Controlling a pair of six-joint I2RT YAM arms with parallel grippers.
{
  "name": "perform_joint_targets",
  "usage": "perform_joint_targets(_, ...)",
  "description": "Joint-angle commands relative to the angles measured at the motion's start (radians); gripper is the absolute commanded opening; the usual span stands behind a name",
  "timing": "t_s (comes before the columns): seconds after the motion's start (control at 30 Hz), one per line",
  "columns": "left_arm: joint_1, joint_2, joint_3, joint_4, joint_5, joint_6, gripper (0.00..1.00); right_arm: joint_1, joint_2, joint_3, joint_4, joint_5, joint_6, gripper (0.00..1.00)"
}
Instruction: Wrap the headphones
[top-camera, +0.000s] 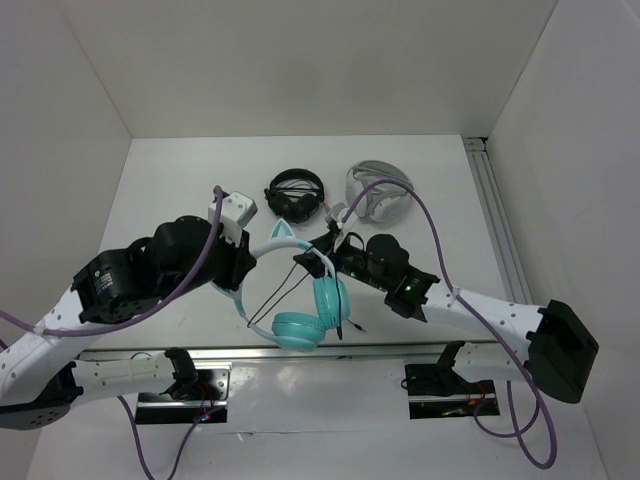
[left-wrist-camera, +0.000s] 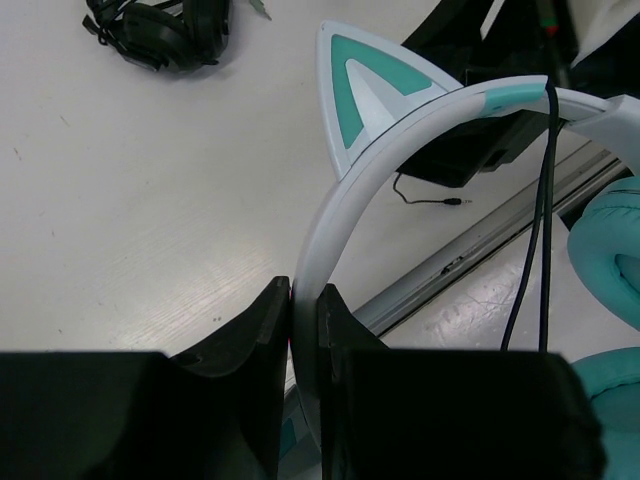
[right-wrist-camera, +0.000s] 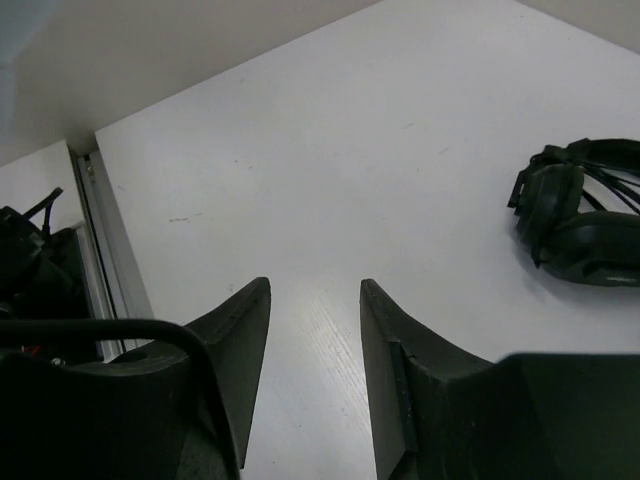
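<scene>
A white surface (top-camera: 170, 200) boxed in by plain white walls carries everything. In the top view the left hand's grip is hard to make out beneath its arm. The wrist view shows the left hand (left-wrist-camera: 303, 295) clenched on the pale headband (left-wrist-camera: 400, 130). The right hand (right-wrist-camera: 315, 290) is released, holding nothing. The headphones (top-camera: 305, 325), lower centre, have teal cups, a cat ear (left-wrist-camera: 365, 80) and a thin black cable (left-wrist-camera: 545, 200).

The left gripper (left-wrist-camera: 303, 305) has its jaws pinched on the pale headband of the headphones (left-wrist-camera: 400, 135), below the cat ear (left-wrist-camera: 360, 85). A thin black cable (left-wrist-camera: 545, 200) hangs over the band at right; black headphones (left-wrist-camera: 165, 30) lie at the back centre of the counter (left-wrist-camera: 130, 200)
</scene>
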Motion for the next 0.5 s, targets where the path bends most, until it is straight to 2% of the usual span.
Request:
perform_joint_targets(0.0,-0.004,0.005,0.075,0.049,-0.014,-0.059,0.00,0.014,0.072,-0.021,0.240,-0.010,0.069,0.49)
perform_joint_targets(0.1,-0.004,0.014,0.100,0.029,-0.068,-0.108,0.00,0.014,0.144,-0.055,0.303,0.008,0.080,0.49)
perform_joint_targets(0.33,-0.004,-0.004,0.164,0.016,-0.183,-0.235,0.00,-0.043,0.326,-0.170,0.590,-0.059,0.216,0.48)
perform_joint_targets(0.47,-0.004,-0.013,0.213,0.016,-0.229,-0.276,0.00,-0.052,0.449,-0.180,0.679,-0.093,0.253,0.41)
